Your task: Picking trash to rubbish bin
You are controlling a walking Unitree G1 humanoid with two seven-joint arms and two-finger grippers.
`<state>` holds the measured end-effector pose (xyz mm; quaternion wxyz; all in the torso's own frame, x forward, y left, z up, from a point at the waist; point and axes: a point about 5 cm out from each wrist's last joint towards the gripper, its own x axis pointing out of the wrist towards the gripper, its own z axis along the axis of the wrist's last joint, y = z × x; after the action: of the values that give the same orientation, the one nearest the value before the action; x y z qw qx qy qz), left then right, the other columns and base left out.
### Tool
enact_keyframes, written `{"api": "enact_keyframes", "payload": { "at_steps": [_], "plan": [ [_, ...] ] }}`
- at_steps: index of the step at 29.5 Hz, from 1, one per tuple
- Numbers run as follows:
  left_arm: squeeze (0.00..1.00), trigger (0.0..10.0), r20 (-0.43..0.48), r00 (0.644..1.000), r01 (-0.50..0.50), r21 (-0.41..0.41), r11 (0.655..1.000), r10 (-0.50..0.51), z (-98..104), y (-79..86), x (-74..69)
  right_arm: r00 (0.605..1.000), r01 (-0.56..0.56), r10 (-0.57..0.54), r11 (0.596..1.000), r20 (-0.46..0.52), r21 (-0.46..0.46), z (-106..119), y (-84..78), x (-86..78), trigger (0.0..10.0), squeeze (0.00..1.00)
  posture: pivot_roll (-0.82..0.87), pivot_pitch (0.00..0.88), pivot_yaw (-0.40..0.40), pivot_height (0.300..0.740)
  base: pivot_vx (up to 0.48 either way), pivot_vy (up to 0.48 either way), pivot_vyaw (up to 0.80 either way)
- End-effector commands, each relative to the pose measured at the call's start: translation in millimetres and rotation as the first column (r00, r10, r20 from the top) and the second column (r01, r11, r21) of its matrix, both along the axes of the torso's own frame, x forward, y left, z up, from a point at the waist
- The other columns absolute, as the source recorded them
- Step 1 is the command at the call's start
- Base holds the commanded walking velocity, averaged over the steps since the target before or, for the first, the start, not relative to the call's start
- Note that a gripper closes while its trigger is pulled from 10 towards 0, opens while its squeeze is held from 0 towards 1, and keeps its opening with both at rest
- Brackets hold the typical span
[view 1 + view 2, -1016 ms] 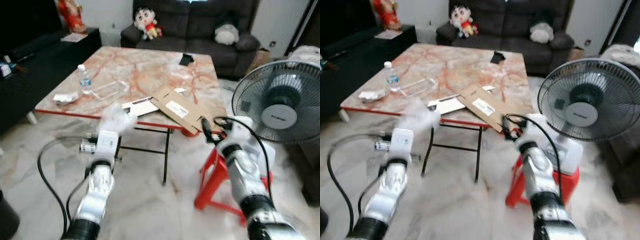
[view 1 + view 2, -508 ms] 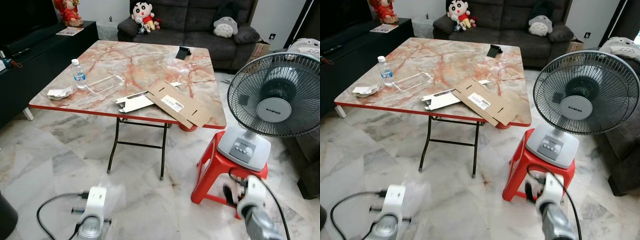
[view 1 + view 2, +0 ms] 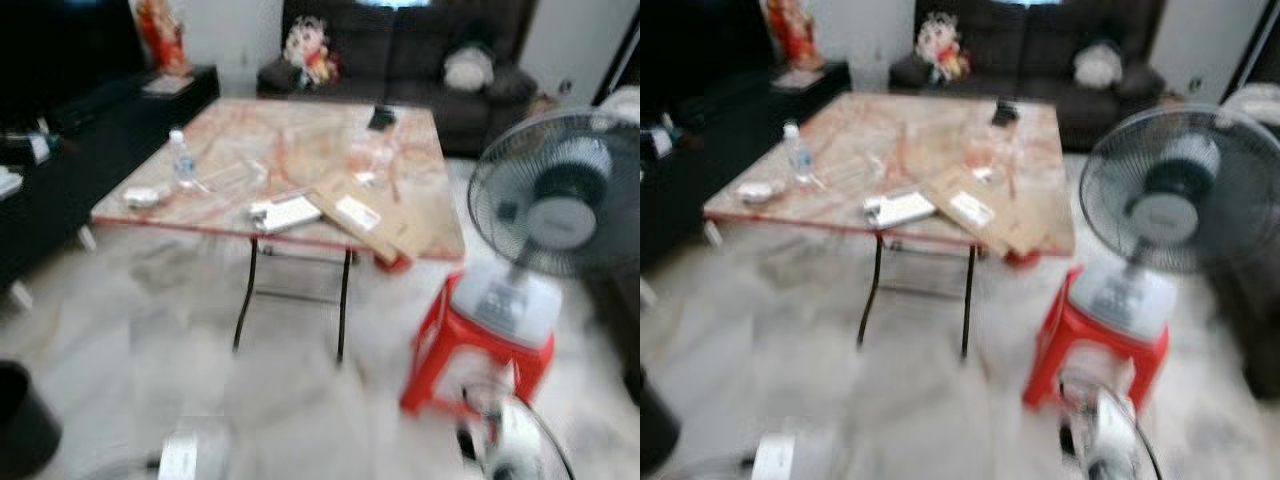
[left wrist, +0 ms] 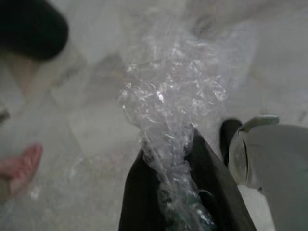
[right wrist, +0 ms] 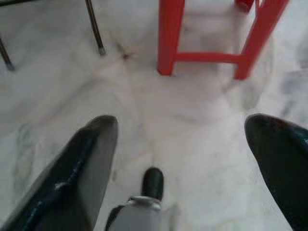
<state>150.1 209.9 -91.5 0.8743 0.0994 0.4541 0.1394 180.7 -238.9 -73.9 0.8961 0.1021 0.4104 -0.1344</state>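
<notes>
Lowered since half a second ago, both arms; head camera swung, blurring the scene. Left gripper (image 4: 180, 192) clamped on crumpled clear plastic wrap (image 4: 168, 115): judged light, soft, slippery; best pinched at the bunched neck. Right gripper (image 5: 180, 159) spread wide, empty, above marble floor (image 5: 192, 110). Black rubbish bin (image 3: 22, 420) at 8 o'clock; table (image 3: 300, 150) at 12 o'clock.

Blurred: marble table (image 3: 300, 150), water bottle (image 3: 181, 158), cardboard (image 3: 385, 222); fan (image 3: 560, 195) on red stool (image 3: 480, 350).
</notes>
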Motion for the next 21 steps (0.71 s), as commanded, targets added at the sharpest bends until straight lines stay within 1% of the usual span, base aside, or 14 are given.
{"api": "enact_keyframes", "payload": {
  "at_steps": [1,9,10,21],
  "plan": [
    [0.00,10.0,0.018,1.000,0.015,-0.010,1.000,-0.014,2.1,-4.0,7.1,0.999,-0.012,0.012,1.000,0.033,-0.009,5.3,-1.3,9.3,10.0,0.00,-0.01,0.000,-0.043,0.740,0.000,0.000,0.80],
    [0.00,10.0,0.028,0.999,0.036,-0.017,0.999,-0.036,2.4,-9.1,9.7,1.000,-0.007,0.007,1.000,0.018,-0.005,2.3,1.3,5.1,10.0,0.00,-0.01,0.000,-0.045,0.740,0.000,0.000,0.80],
    [0.00,10.0,0.030,0.999,0.040,-0.018,0.999,-0.039,2.7,-10.6,11.1,1.000,-0.010,0.010,1.000,0.018,-0.004,2.4,1.6,5.3,10.0,0.00,-0.01,0.013,-0.057,0.740,0.000,0.000,0.80],
    [0.00,10.0,0.040,0.999,0.027,-0.027,0.999,-0.026,3.6,-12.9,14.1,1.000,-0.014,0.014,1.000,0.014,-0.010,2.5,-0.3,4.6,10.0,0.00,-0.01,0.050,-0.069,0.740,0.000,0.000,0.80]
  ]
}}
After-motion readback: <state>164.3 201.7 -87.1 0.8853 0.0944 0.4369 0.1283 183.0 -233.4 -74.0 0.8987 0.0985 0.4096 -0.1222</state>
